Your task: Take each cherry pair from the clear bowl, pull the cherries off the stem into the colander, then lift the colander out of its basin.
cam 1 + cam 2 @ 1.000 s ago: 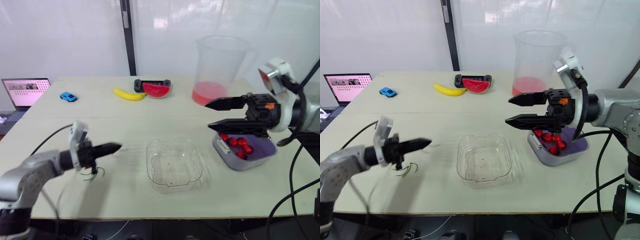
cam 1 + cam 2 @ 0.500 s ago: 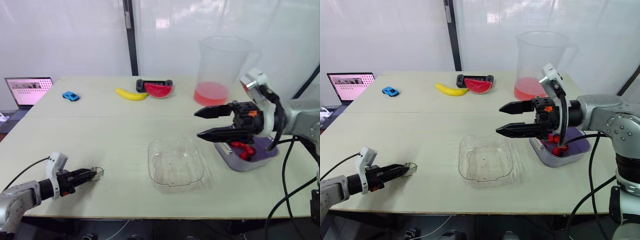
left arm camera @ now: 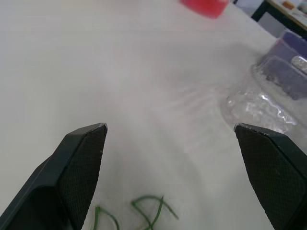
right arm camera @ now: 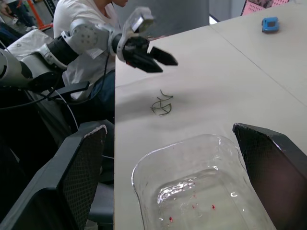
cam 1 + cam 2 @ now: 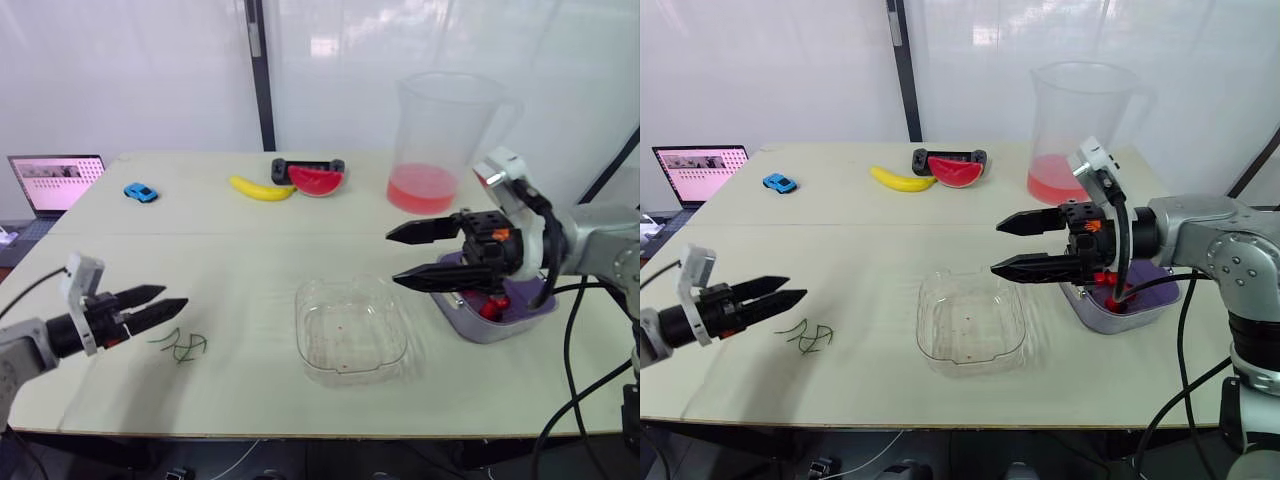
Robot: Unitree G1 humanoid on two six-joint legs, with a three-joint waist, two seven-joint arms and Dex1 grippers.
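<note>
Bowl: I see the clear square plastic bowl (image 5: 350,330) near the middle of the beige table's (image 5: 250,250) front edge, red specks on its bottom.
Colander: the purple colander (image 5: 530,298) sits in its grey basin (image 5: 470,330) by the right edge, with red cherries (image 5: 489,310) inside.
Stems: thin green stems (image 5: 178,345) lie loose toward the front-left corner.
Right gripper (image 5: 392,260): fingers spread, grasping nothing, hovering between bowl and basin.
Left gripper (image 5: 174,296): released, empty, just beside the stems on their left-edge side.
Far edge: tall clear jug of red liquid (image 5: 445,140), yellow banana (image 5: 260,188), blue toy car (image 5: 139,192).
</note>
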